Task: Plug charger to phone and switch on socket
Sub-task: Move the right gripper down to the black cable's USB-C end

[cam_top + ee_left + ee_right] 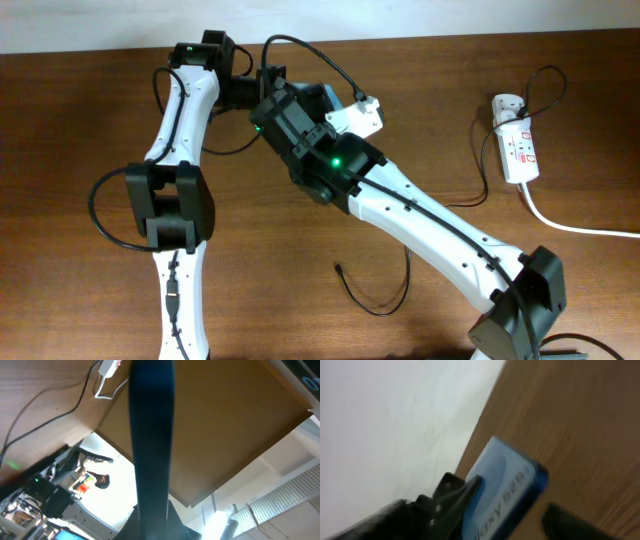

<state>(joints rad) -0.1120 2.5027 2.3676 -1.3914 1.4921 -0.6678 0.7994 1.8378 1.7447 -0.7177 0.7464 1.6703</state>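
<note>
The phone (507, 477) has a bright blue screen with "Galaxy" text. In the left wrist view it is a dark edge-on bar (150, 435) clamped in my left gripper (152, 527). My right gripper (512, 505) is open around it, one finger against the screen and the other apart. In the overhead view both grippers, left (255, 88) and right (283, 103), meet at the table's back centre and hide the phone. The charger's thin black cable (378, 295) lies loose at the front, its plug tip (340, 267) free. Its white adapter (507, 106) sits in the socket (520, 150).
The socket's thick white cord (575, 225) runs off to the right. The socket and the black cable (35, 407) also show in the left wrist view (107, 366). The table's back edge (450, 35) is just behind the grippers.
</note>
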